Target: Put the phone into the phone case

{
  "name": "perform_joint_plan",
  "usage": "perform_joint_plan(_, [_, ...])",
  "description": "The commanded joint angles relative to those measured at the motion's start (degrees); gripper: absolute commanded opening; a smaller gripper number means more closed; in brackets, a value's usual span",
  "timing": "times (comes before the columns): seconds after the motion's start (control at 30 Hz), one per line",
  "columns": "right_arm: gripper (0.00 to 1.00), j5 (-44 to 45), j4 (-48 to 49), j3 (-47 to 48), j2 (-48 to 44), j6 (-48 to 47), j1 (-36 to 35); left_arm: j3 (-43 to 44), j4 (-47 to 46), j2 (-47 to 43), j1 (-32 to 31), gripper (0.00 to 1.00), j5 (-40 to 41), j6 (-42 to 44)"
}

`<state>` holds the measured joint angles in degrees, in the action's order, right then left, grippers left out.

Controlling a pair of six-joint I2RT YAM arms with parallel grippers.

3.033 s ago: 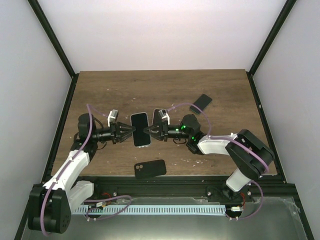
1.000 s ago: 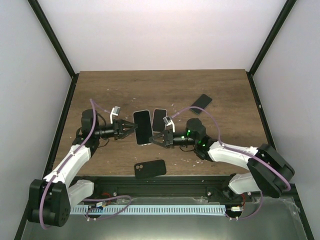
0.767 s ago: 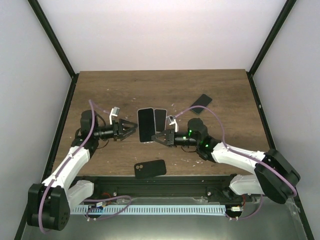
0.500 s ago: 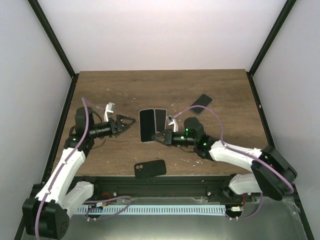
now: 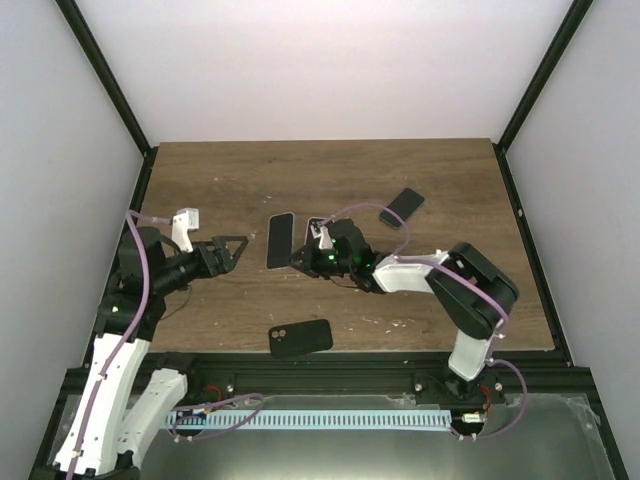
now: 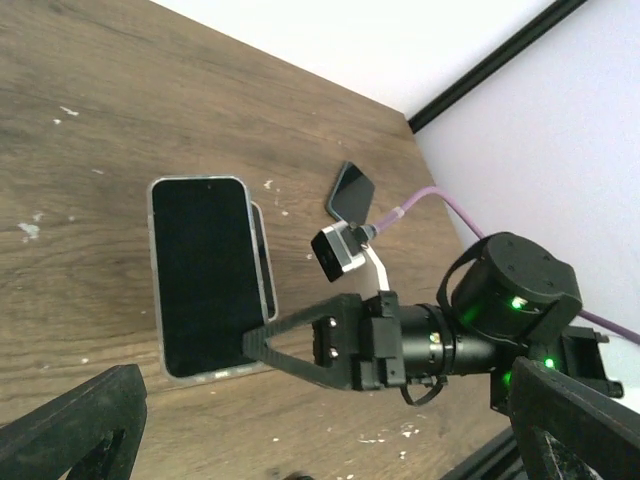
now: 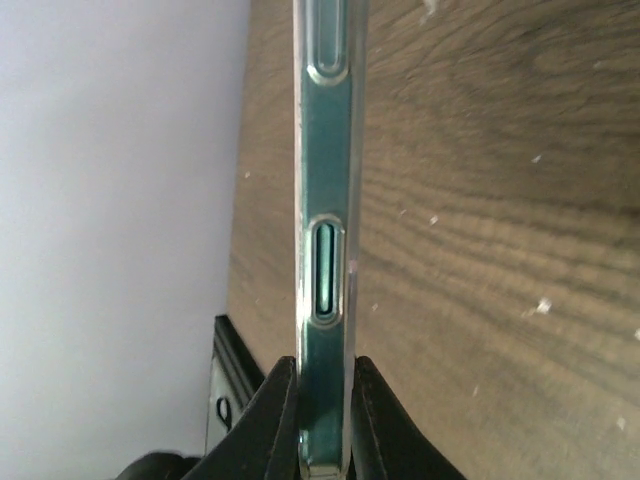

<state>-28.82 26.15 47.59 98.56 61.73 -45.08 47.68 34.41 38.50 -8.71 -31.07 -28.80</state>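
At desk (image 5: pixel 450 280) centre we found right end effector (image 5: pixel 299 262) clamped on near edge of clear-cased phone (image 5: pixel 280 240), long axis pointing away; left end effector (image 5: pixel 234 250) spread apart, farther off.

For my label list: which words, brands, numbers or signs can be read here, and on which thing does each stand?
No text can be read in any view.
The cased phone shows only a dark screen.
The black case shows only camera holes.
The far dark device is plain.

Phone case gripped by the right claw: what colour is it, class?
The phone case is clear, faintly green-tinted; the right wrist view shows it best.
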Motion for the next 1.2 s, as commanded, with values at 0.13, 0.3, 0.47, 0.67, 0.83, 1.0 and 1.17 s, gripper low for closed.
perform_joint_plan(0.13, [0.01, 2.9, 6.4, 9.5, 12.0, 5.0, 0.3, -0.7, 3.6, -1.9, 0.1, 1.00, 3.5, 4.5])
perform_joint_plan(0.3, [0.01, 2.1, 7.8, 12.0, 16.7, 6.5, 0.1, -0.5, 4.6, -2.6, 0.1, 1.00, 4.1, 5.6])
perform_joint_plan(0.47, [0.04, 2.2, 6.6, 13.1, 19.3, 6.8, 0.0, -1.1, 4.6, -3.0, 0.1, 1.00, 4.1, 5.8])
perform_joint_plan(0.67, [0.18, 2.2, 3.7, 14.1, 21.0, 6.0, 0.0, -1.6, 4.2, -1.7, 0.1, 1.00, 2.4, 5.1])
perform_joint_plan(0.83, [0.28, 2.1, 2.8, 13.7, 20.4, 5.6, 0.0, -1.8, 4.4, -0.5, 0.1, 1.00, 0.9, 4.3])
perform_joint_plan(1.0, [0.49, 1.9, -0.8, 13.5, 17.5, 2.9, 0.1, -2.5, 4.1, 2.5, 0.1, 1.00, -4.3, 3.3])
perform_joint_plan(1.17, [0.64, 0.4, -6.3, 12.5, 13.6, -0.6, 0.3, -3.9, 2.9, 5.0, 0.1, 1.00, -6.8, 1.7])
